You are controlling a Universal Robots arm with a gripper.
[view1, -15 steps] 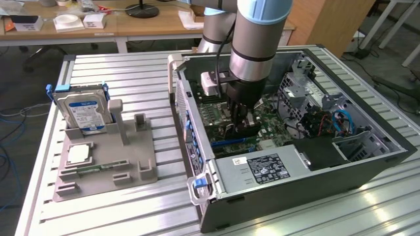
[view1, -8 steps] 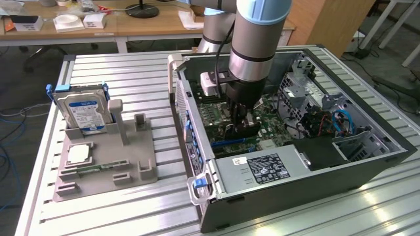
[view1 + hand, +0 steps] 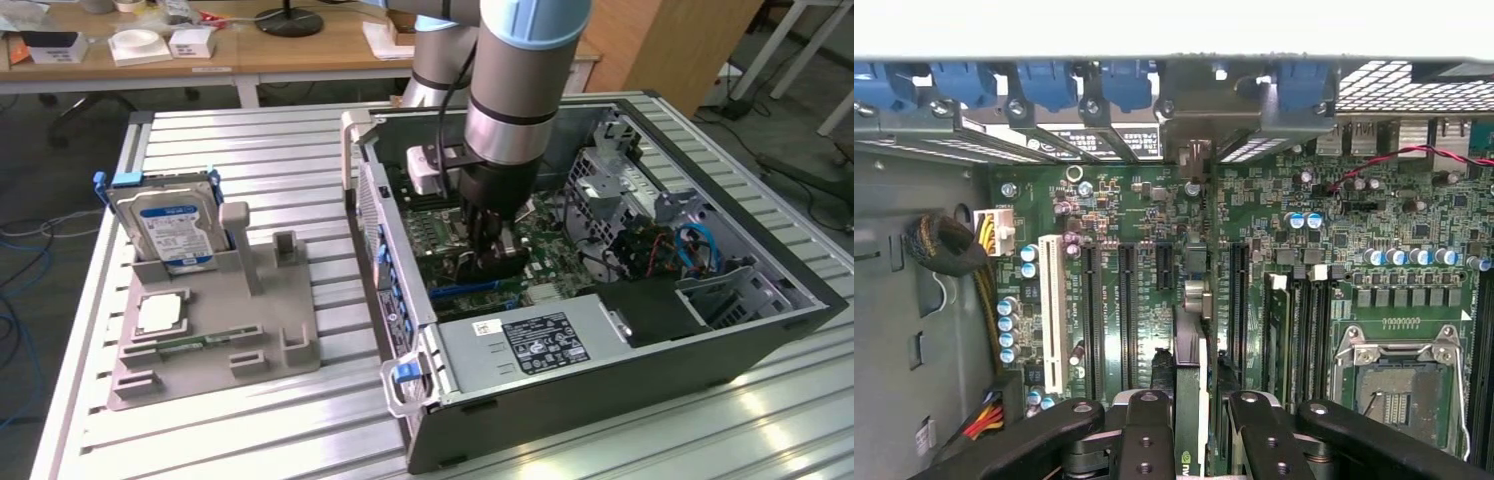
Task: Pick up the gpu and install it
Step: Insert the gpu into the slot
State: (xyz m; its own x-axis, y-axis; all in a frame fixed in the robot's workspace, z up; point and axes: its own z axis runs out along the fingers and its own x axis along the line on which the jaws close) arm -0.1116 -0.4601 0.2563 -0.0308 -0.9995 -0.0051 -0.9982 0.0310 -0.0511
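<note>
I've got the gripper [image 3: 1192, 425] down inside the open computer case [image 3: 747, 330], hanging straight over the motherboard [image 3: 1354, 250]. The fingers [image 3: 1147, 430] are partly closed, pinching the gpu [image 3: 1190, 400] edge-on between them, so the card stands upright with its thin edge toward the wrist camera. I reckon that is the point of holding it this way: the bottom edge has to meet a long slot, and the card lines up with the expansion slots [image 3: 1126, 300] running the same direction beneath it. Its far end points at the rear bracket openings [image 3: 1194, 130], where the metal strip would need to sit.

Room is tight. In the exterior view the arm [image 3: 514, 100] drops between the case's rear wall [image 3: 380, 215] and the drive cage [image 3: 627, 190], with the power supply [image 3: 527, 340] close on the near side. Neighbouring slots flank the card on both sides, and the white slot [image 3: 1052, 310] lies further off. Out on the table, the grey fixture [image 3: 220, 330] has the hard drive [image 3: 167, 225] standing in it and a small chip [image 3: 160, 313] lying flat, well apart from the case.
</note>
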